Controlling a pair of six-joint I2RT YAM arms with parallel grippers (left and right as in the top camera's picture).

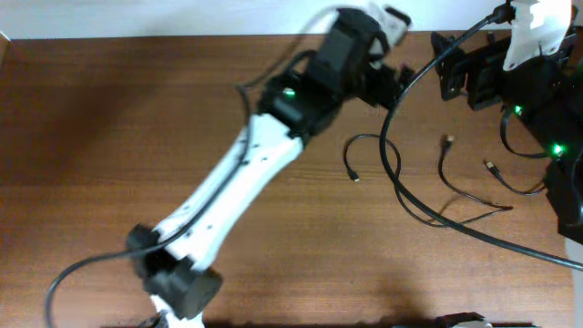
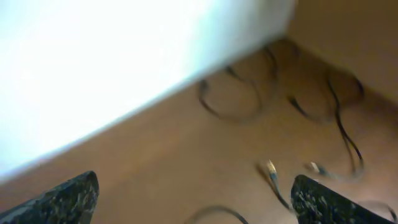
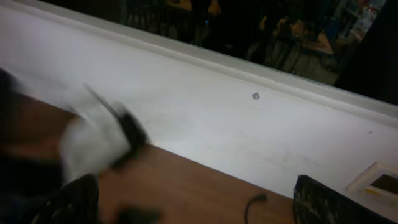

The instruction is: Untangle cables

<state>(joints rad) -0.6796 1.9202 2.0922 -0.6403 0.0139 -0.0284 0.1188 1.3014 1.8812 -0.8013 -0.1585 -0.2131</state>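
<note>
- Nearest the front edge, the left arm [image 1: 228, 191] rises from its base and stretches diagonally across the table [image 1: 109, 137] towards the far right.
- Mid-table, right of that arm, the cables [image 1: 447, 140] lie as loose separate strands with their plug ends showing. The thick arm cable [image 1: 510, 244] sweeps across that same patch.
- The left gripper [image 2: 194, 180] has its fingers spread wide with nothing between them. The strands sit on the wood ahead of it, though that view is smeared.
- Farther back, the right gripper [image 3: 196, 183] is also spread and empty, facing the wall [image 3: 217, 124].
- My read is that this is a reach between grasps.
- Next comes choosing one strand, dropping onto it, pinching the thin cord and dragging it clear of its neighbours, without snagging the thick cable.
</note>
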